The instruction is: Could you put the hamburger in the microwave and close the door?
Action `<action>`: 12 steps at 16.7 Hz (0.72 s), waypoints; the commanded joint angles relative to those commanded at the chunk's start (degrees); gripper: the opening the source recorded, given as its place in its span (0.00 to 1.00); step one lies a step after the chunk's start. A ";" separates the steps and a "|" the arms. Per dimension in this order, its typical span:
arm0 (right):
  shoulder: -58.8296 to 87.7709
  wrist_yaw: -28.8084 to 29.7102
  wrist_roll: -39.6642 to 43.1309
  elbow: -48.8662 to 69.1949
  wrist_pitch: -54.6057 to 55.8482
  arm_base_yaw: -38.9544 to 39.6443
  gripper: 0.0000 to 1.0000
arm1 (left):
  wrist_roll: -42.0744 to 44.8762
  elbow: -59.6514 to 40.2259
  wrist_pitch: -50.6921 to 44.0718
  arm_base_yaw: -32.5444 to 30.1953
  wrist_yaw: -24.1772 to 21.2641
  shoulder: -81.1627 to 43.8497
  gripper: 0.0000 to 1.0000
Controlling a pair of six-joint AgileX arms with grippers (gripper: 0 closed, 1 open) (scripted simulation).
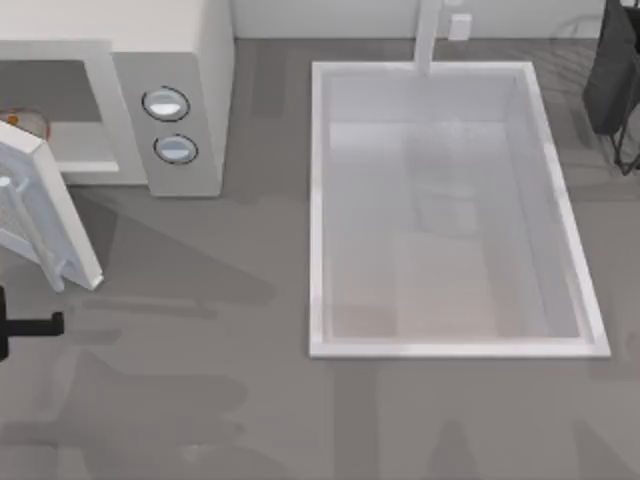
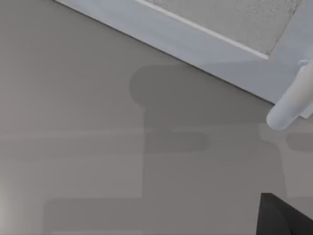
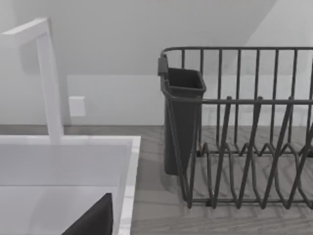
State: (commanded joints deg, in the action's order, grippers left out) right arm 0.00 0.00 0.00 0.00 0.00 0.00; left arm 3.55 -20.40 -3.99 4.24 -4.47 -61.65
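At the worktop's left edge the left gripper (image 1: 45,324) hangs just in front of the open door (image 1: 40,205); whether its fingers are apart or together I cannot tell. The hamburger (image 1: 28,121) already sits inside the microwave (image 1: 180,60) in the far left corner, so I judge closing comes next: press low on the door's outer face and swing it steadily shut. The right arm (image 1: 615,70) is parked on the near right side, facing the sink's right edge and the dish rack.

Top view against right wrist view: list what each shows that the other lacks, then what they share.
Top view alone: the microwave with two knobs, its door swung open, a sliver of the hamburger inside the cavity, and the left tool near the table's left edge. Right wrist view alone: the dish rack's utensil cup up close. Both: the sink, the faucet and the dish rack.
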 joint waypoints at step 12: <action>0.00 0.00 0.00 0.00 0.00 0.00 1.00 | -1.23 -16.60 11.50 -2.14 1.37 -28.18 0.00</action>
